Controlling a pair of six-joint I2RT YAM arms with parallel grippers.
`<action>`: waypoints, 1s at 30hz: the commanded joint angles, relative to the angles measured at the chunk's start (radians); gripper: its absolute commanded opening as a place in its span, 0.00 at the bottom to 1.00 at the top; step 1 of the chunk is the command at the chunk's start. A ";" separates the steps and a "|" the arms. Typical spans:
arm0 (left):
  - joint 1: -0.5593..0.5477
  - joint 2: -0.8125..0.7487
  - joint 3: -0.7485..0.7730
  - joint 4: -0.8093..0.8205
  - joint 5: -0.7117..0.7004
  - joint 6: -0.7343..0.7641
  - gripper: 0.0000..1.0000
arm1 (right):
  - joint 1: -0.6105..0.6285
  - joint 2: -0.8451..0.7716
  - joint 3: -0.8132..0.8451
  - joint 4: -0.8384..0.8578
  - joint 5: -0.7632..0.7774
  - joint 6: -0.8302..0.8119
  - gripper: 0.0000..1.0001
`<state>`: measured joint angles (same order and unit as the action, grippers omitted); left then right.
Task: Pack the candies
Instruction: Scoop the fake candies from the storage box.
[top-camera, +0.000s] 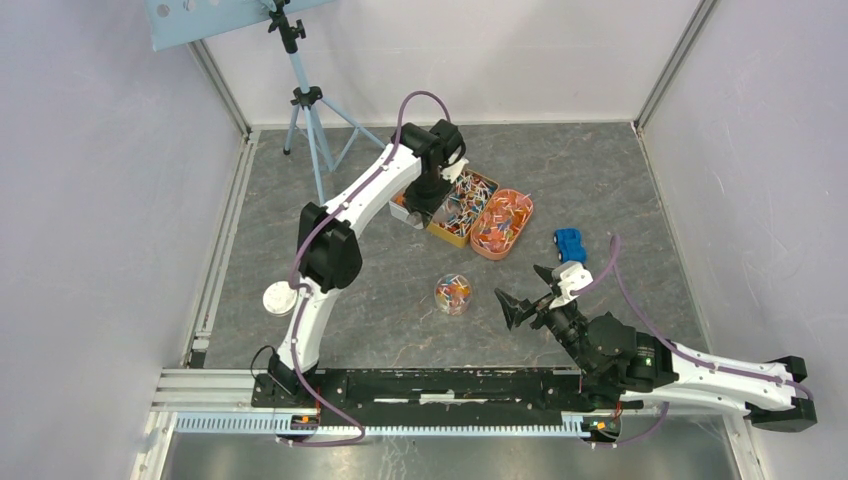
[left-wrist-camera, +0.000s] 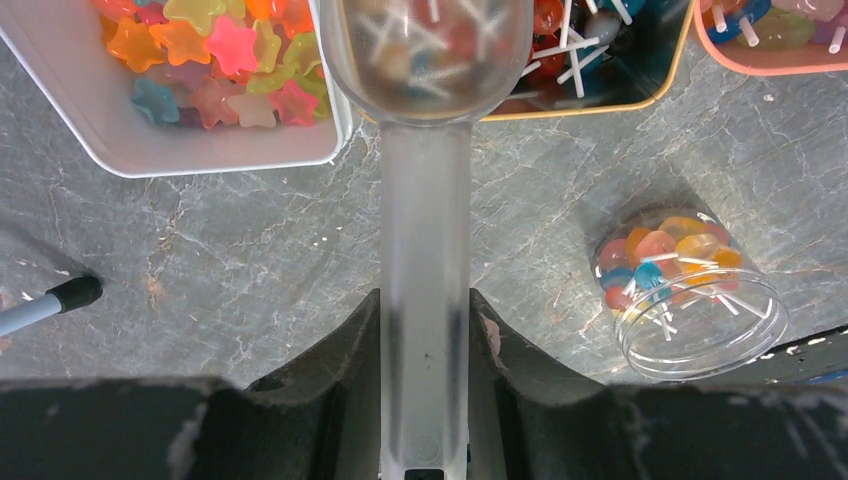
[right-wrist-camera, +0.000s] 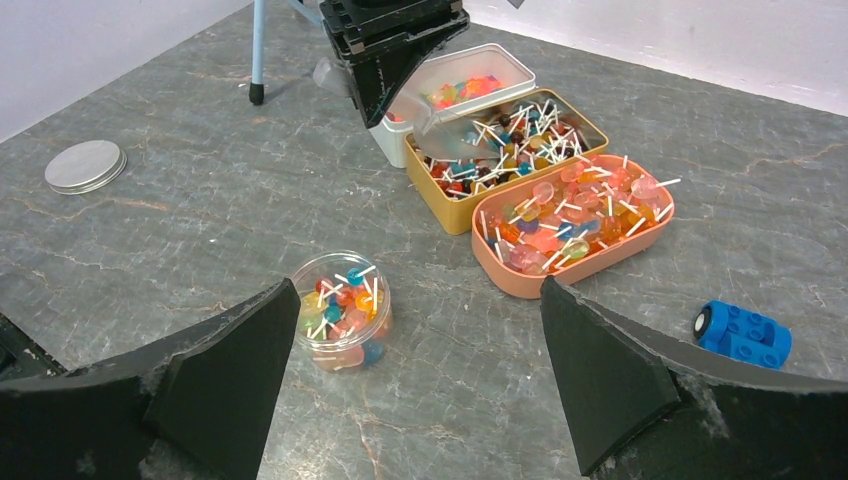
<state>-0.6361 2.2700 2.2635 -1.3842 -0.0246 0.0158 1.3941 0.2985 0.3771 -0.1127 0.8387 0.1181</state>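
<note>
A scoop (left-wrist-camera: 425, 200) is pinched by the far-stretched left tool (left-wrist-camera: 425, 330) over the candies (right-wrist-camera: 505, 150). The right tool (right-wrist-camera: 418, 300) is spread, high above the counter (right-wrist-camera: 180, 240).

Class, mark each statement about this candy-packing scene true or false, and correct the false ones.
1. The left gripper is shut on a clear scoop. True.
2. The right gripper grips the jar. False: its jaws stand open and the jar stands free on the table.
3. The white tray holds star-shaped candies. True.
4. The blue toy car lies inside the pink tray. False: it sits on the table beside that tray.
5. The jar is closed. False: it is open, and a metal lid lies apart on the table.
</note>
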 joint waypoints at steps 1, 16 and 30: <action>0.005 0.017 0.042 0.048 -0.036 0.038 0.02 | 0.005 0.002 0.016 0.047 -0.001 -0.001 0.98; 0.002 -0.045 -0.123 0.225 -0.057 0.028 0.02 | 0.005 -0.018 -0.018 0.063 0.009 0.009 0.98; 0.002 -0.098 -0.252 0.326 -0.087 0.028 0.02 | 0.004 -0.038 -0.026 0.053 0.018 0.012 0.98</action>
<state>-0.6430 2.2356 2.0426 -1.1252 -0.0509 0.0166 1.3941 0.2695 0.3561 -0.0837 0.8402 0.1200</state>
